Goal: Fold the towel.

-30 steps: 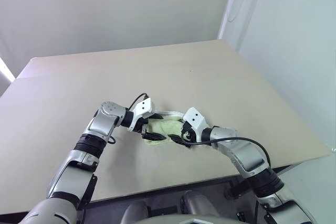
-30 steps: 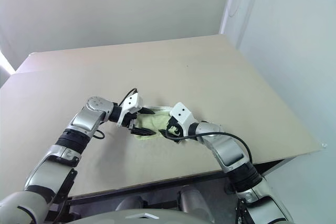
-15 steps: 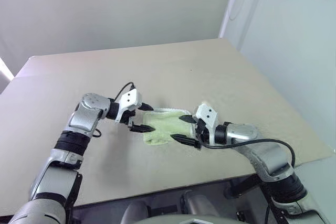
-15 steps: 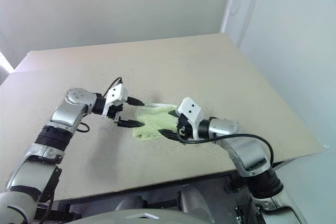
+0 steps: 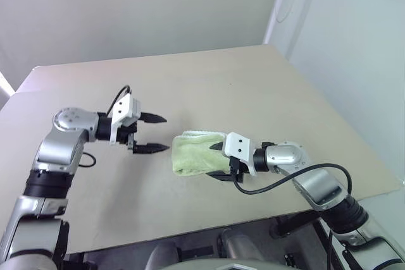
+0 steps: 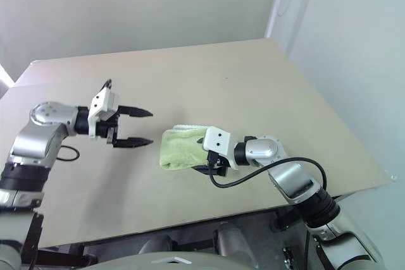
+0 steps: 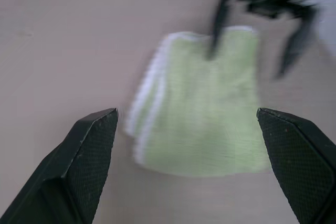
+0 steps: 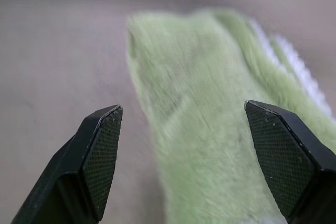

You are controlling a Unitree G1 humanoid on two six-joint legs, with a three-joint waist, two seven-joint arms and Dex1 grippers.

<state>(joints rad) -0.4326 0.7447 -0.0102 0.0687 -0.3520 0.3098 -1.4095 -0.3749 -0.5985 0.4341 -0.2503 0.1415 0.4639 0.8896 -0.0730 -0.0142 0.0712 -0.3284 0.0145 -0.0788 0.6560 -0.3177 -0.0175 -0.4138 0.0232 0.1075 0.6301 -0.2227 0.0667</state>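
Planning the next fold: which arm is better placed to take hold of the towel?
Probably right. The right tool, open, sits at the folded towel's edge, while the left tool, also open, hangs apart from it over the table.

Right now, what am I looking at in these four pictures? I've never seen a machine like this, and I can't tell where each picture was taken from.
This is a robot shaped like a person, with two metal arms. Each arm ends in a hand made of two black fingers. The two wide pictures come from cameras in its head, looking down over a tan table. The two close pictures come from small cameras on its wrists, so black fingers rise from the bottom of each.

On the table lies one thing: a small light green towel, folded over, with white edging. The left hand hangs open in the air beside it, holding nothing. The right hand is open too, right at the towel's other side, with the towel lying free on the table.
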